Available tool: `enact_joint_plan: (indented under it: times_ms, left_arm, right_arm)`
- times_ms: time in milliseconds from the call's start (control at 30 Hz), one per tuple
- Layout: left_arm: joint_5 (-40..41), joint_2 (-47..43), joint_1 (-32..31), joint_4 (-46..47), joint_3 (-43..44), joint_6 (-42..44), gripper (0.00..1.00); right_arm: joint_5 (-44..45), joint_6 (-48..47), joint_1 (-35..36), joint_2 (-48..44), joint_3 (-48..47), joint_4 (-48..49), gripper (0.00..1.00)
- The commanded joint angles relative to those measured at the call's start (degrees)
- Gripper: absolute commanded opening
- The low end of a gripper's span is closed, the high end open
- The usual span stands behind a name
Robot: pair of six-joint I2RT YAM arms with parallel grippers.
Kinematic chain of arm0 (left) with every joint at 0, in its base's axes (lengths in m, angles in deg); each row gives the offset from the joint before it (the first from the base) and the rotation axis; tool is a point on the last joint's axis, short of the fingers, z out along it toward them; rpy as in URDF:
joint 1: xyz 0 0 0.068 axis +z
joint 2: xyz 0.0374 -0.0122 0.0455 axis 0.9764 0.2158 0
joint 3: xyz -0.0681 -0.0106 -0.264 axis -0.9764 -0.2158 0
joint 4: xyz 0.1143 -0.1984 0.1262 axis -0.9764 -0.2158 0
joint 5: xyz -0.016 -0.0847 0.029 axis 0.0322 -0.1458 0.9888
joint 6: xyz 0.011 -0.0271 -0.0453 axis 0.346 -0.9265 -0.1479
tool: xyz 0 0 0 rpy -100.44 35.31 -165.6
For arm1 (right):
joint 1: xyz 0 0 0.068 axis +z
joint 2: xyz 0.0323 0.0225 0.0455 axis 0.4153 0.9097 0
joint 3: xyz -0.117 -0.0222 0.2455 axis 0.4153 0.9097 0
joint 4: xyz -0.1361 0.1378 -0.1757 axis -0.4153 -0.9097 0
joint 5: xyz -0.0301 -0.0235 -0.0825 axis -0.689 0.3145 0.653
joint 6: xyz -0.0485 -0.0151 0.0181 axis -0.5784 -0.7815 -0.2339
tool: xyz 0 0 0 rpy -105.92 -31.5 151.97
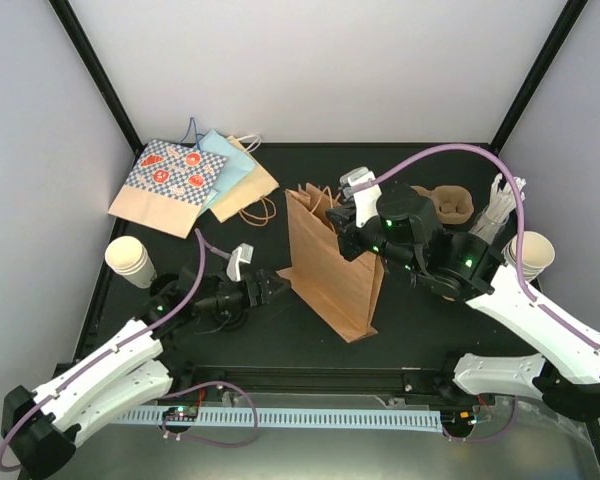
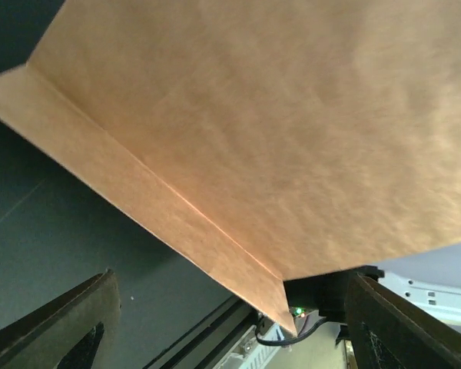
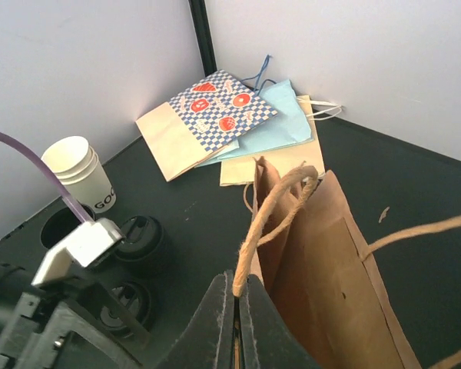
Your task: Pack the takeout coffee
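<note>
Left gripper: your left gripper (image 1: 277, 289) sits low at the near left side of the brown paper bag (image 1: 332, 268). Its fingers (image 2: 65, 330) are spread wide with nothing between them, and the bag's side panel is just ahead.
Right gripper: your right gripper (image 3: 236, 307) is over the bag's mouth, jaws pinched tight on one twine handle (image 3: 273, 219).
Bag: it stands mid-table.
Cup carrier: the cup carrier (image 1: 452, 204) lies on the table, far and right of the bag, apart from it.
Cups: the left cup stack (image 1: 130, 260) is at the table's left edge and the right cup stack (image 1: 533, 252) at its right edge.
Lids: the black lids (image 3: 142, 240) rest on the table near the left cup stack.
Far left corner: flat bags (image 1: 195, 185) lie overlapped.
</note>
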Motion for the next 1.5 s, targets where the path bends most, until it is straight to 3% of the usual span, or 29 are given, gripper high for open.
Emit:
enact_joint_plan:
  times_ms: [0, 200, 433, 800, 1100, 1467]
  left_arm:
    - [-3.7, 3.2, 0.2, 9.6, -3.2, -3.9, 0.82]
    - [-8.3, 12.5, -0.7, 16.0, -3.5, -3.4, 0.82]
    - [-9.7, 17.1, -1.4, 21.7, -3.7, -3.1, 0.82]
    - [-12.8, 24.5, -1.6, 28.0, -3.8, -5.1, 0.49]
    - [-10.0, 21.1, -2.6, 23.1, -6.9, -6.7, 0.52]
    - [-9.2, 18.0, -3.5, 25.0, -13.7, -9.7, 0.57]
  right_arm:
    - [0.8, 1.4, 0.2, -1.3, 2.1, 3.9, 0.02]
    - [1.8, 2.2, 0.2, -1.8, 3.0, 4.8, 0.02]
    - [1.3, 2.9, 0.2, -2.1, 4.2, 6.1, 0.02]
    - [0.8, 3.3, 0.2, -2.2, 4.9, 7.4, 0.03]
    - [1.2, 3.2, 0.2, -2.5, 5.1, 7.1, 0.03]
    - [0.9, 3.0, 0.2, -3.2, 5.6, 7.9, 0.04]
